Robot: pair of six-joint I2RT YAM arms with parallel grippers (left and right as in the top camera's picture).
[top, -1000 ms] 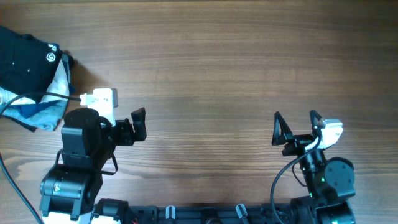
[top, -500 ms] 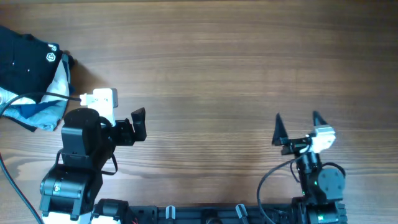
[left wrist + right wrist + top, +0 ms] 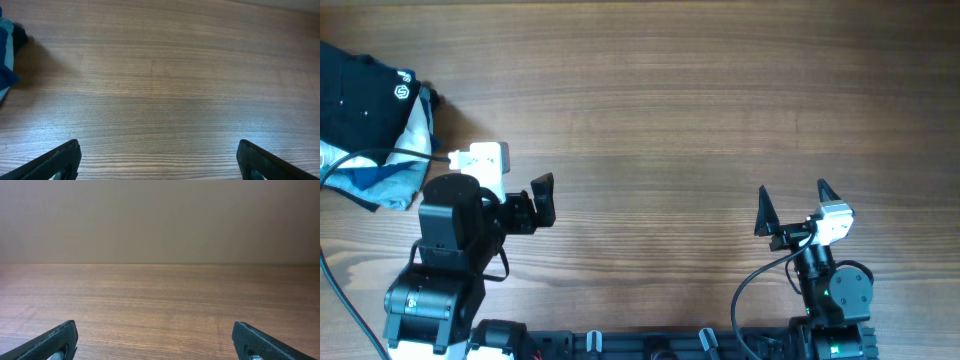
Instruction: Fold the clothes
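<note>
Wooden table point(image 3: 160, 295), beige wall point(image 3: 160, 220) beyond, right claw point(image 3: 155, 342) spread wide (tips at bottom corners)

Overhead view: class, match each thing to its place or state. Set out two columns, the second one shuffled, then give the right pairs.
1 black garment
2 blue cloth
3 left tool
4 right tool

a open, right half of the table
b near edge of the pile
c top of the pile, far-left corner
d open, left half of the table

Pairs: 1-c, 2-b, 3-d, 4-a
</note>
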